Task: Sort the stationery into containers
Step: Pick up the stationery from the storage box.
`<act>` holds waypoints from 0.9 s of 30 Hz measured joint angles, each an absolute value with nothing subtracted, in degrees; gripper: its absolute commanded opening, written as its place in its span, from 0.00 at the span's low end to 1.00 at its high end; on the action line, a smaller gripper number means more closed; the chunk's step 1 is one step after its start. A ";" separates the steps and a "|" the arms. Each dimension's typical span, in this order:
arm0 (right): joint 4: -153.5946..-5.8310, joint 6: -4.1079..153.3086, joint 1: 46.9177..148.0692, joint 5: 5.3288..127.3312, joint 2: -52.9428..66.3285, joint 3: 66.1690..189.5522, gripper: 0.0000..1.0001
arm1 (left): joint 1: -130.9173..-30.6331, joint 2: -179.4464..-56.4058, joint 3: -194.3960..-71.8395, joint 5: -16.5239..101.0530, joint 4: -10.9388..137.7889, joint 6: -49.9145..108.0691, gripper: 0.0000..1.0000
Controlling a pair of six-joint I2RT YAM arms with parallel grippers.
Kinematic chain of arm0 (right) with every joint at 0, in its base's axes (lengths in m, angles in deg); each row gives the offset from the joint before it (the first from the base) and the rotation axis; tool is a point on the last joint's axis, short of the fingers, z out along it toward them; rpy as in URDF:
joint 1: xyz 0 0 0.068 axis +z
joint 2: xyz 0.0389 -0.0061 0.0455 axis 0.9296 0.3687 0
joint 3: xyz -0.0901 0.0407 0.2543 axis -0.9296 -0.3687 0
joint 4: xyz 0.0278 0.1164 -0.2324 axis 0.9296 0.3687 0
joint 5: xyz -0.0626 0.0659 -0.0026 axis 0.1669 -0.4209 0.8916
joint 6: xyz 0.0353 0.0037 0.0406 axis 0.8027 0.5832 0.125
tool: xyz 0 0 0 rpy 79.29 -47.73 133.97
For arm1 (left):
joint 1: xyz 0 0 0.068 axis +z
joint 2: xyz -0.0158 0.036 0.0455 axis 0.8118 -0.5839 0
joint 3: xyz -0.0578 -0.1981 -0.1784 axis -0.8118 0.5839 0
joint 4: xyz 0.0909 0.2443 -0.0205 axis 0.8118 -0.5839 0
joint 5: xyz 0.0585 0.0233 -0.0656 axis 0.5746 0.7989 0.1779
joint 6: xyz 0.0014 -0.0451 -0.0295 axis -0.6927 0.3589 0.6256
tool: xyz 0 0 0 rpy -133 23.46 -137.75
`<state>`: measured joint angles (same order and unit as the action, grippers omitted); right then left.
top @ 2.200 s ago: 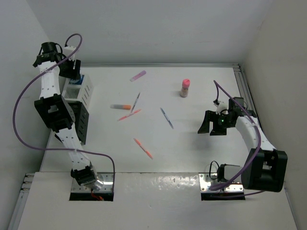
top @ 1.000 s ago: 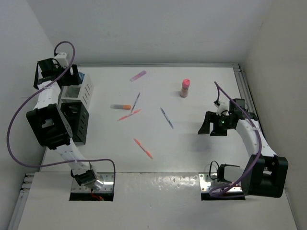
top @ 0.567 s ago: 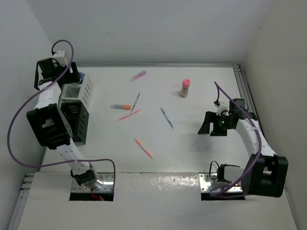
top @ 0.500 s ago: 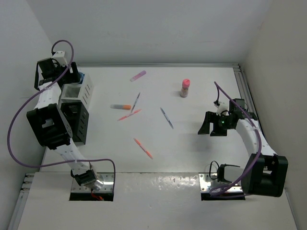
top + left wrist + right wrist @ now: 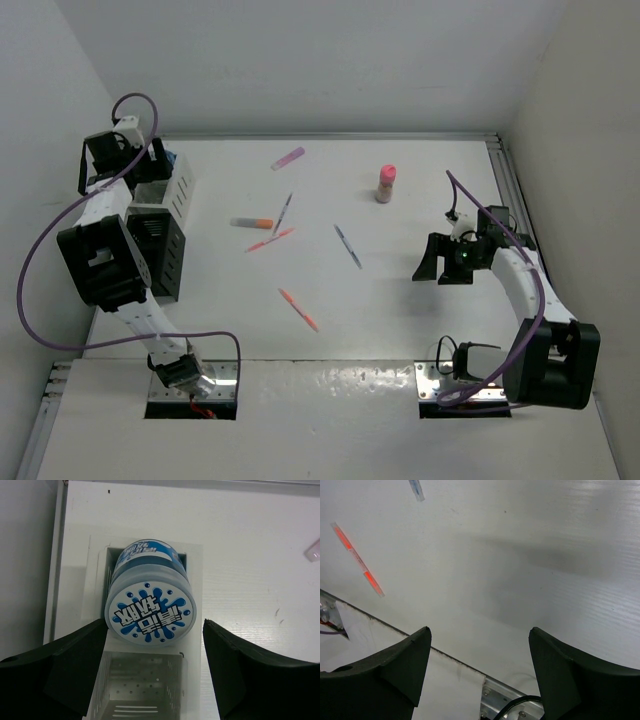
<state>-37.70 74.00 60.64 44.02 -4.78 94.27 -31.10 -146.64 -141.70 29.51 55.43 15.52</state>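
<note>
At the table's (image 5: 420,320) left edge a near box (image 5: 168,258) stands with a far box (image 5: 180,190) directly behind it. A jar (image 5: 150,611) sits in the far box's rearmost compartment, seemingly tilted. Pens (image 5: 298,309) lie scattered mid-table, a marker (image 5: 288,158) behind them. A bottle (image 5: 385,183) stands right of the marker.

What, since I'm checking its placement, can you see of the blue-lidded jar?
The jar is squat, round and plastic-looking, with a blue label and a pale-rimmed lid printed with a blue splash and white characters. It sits tilted in the end compartment of the white organiser, lid toward the camera. The left fingers flank it, open, apparently clear of it.
</note>
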 measured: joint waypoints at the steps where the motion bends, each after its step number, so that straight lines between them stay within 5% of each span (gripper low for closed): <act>1: -37.68 74.00 60.64 44.04 -4.72 94.27 0.78 | -31.10 -146.64 -141.63 29.55 55.87 15.69 0.84; 10: -37.68 74.00 60.64 44.06 -4.11 94.27 0.78 | -31.10 -146.66 -140.93 29.73 59.34 18.06 0.81; 27: -37.68 74.03 60.64 44.41 -3.54 94.27 0.77 | -31.03 -147.42 -141.07 28.42 60.76 18.58 0.25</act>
<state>-37.68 74.03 60.64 44.41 -3.54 94.27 -31.03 -147.42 -141.07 28.42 60.76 18.58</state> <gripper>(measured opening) 0.775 0.697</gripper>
